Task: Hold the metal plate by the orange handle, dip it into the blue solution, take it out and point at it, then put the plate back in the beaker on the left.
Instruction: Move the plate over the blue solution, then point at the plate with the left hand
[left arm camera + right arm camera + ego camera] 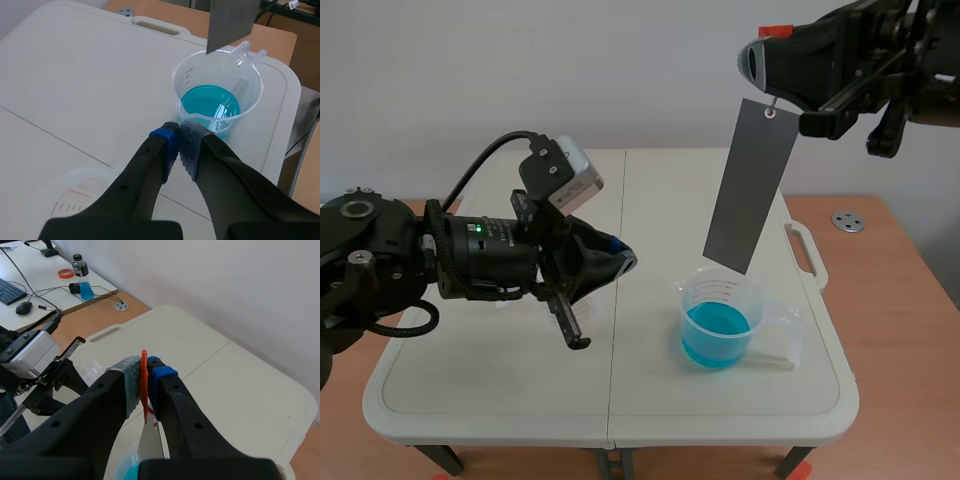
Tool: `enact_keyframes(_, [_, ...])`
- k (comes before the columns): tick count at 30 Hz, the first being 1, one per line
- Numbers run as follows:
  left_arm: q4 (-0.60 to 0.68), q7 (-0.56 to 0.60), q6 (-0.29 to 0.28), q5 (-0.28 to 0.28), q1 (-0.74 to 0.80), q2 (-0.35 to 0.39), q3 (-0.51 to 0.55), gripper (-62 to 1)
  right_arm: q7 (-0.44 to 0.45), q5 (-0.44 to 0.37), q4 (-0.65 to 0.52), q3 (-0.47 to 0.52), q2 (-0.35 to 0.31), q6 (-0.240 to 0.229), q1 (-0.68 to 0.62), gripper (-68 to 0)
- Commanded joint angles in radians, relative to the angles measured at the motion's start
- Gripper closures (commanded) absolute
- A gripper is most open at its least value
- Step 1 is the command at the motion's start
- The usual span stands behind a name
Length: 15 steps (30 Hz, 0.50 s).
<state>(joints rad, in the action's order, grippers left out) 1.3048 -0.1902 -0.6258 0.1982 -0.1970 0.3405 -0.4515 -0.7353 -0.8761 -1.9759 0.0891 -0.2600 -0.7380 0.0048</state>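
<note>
**Operator:** Where is the plate?

**Spotter:** Your right gripper (145,376) has it. The fingers are clamped on the orange handle (144,401), which is pinched thin between the two pads. The metal plate (752,185) hangs slightly tilted below it. Its lower edge is just over the rim of the beaker of blue solution (720,320) and clear of the liquid.

**Operator:** And my left side?

**Spotter:** Your left gripper (179,137) is closed on nothing, pads touching. It sits low over the table (470,370) with its tips near the blue beaker's rim, aimed toward it. The plate's bottom edge is above and beyond those tips.

**Operator:** So which step is this?

**Spotter:** I judge it's the pointing step, with the plate held up and your closed left fingers aimed its way. I can't tell from here whether the metal is wet, so I can't rule out that you haven't dipped it yet.

**Operator:** What's next?

**Spotter:** If the point is done, pull your left arm back first. The empty beaker (82,192) lies right under it, so the arm blocks the way in. Then carry the plate across, keep it hanging upright and lower it inside before you loosen the handle.
</note>
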Motion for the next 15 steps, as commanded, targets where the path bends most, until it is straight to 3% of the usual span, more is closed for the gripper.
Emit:
enact_keyframes(1, [0.005, 0.012, 0.002, -0.010, -0.018, -0.019, 0.002, -4.9, 0.015, -0.010, -0.006, 0.003, -0.003, -0.008, 0.011, -1.2])
enact_keyframes(15, [-0.003, 0.015, 0.002, -0.090, -0.039, -0.081, 0.001, -4.9, 0.011, -0.010, -0.006, 0.003, -0.003, -0.008, 0.011, -1.2])
